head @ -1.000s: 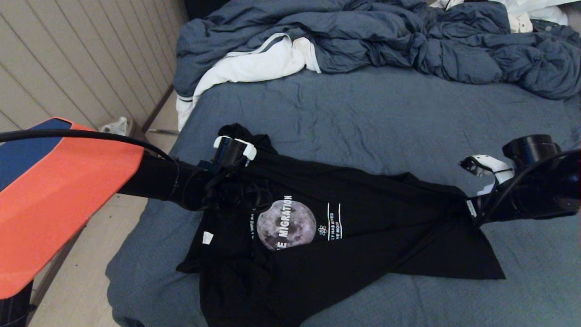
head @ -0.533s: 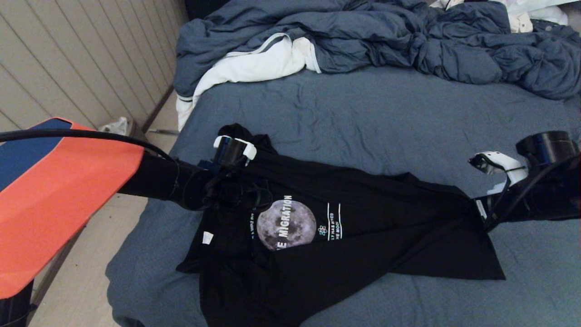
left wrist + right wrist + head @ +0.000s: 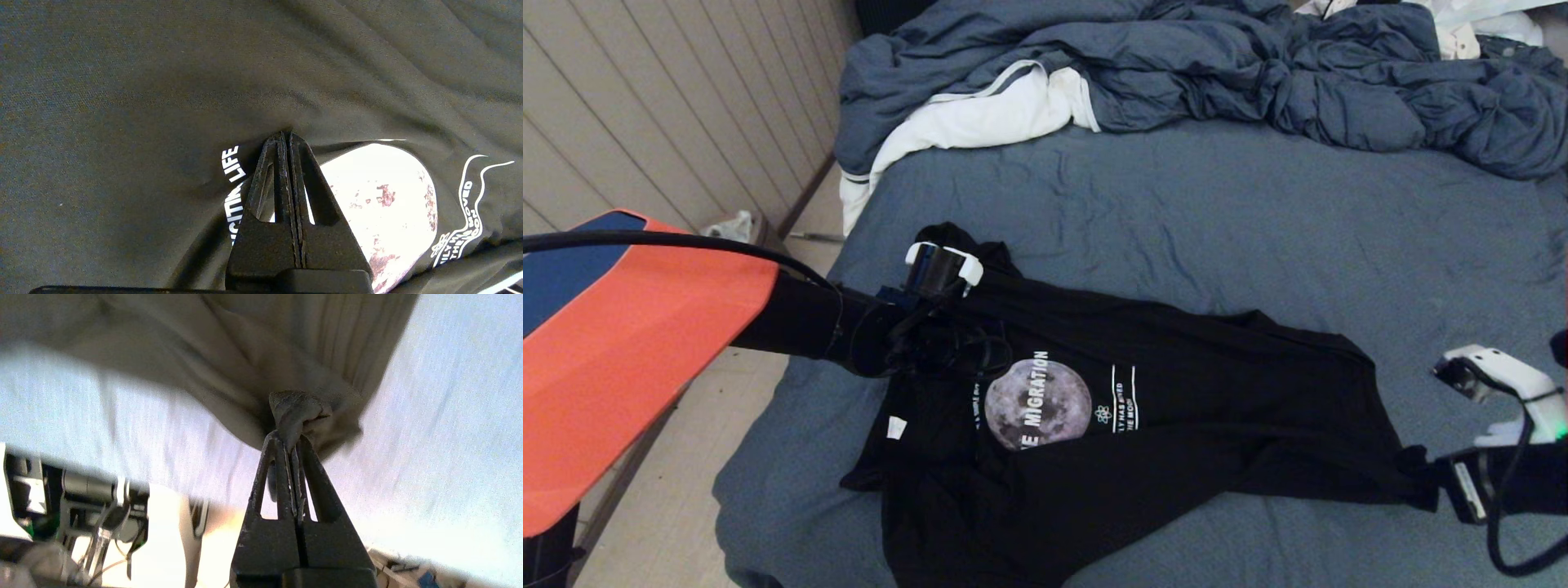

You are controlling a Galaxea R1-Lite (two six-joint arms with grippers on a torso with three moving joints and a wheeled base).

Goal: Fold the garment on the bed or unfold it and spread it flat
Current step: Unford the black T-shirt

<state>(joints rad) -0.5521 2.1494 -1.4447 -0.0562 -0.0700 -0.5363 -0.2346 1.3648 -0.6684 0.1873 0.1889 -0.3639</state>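
Note:
The garment (image 3: 1176, 408), a black T-shirt with a grey moon print, lies rumpled near the front of the bed (image 3: 1217, 212), print up. My left gripper (image 3: 996, 357) rests on it just beside the print. In the left wrist view this gripper (image 3: 286, 135) is shut, its tips pinched into a fold of the garment (image 3: 163, 81). My right gripper (image 3: 1425, 482) sits low at the front right, shut on the shirt's far corner. The right wrist view shows the gripper (image 3: 289, 437) clamped on a bunched wad of the garment (image 3: 294, 410).
A crumpled blue-grey duvet (image 3: 1176, 57) and a white cloth (image 3: 980, 118) fill the back of the bed. An orange and blue panel (image 3: 629, 343) stands at the left over bare floor (image 3: 662, 506). The bed's left edge runs close to the left arm.
My right gripper has swung up and towards the front right with the shirt corner, drawing that side out. The left gripper has stayed put.

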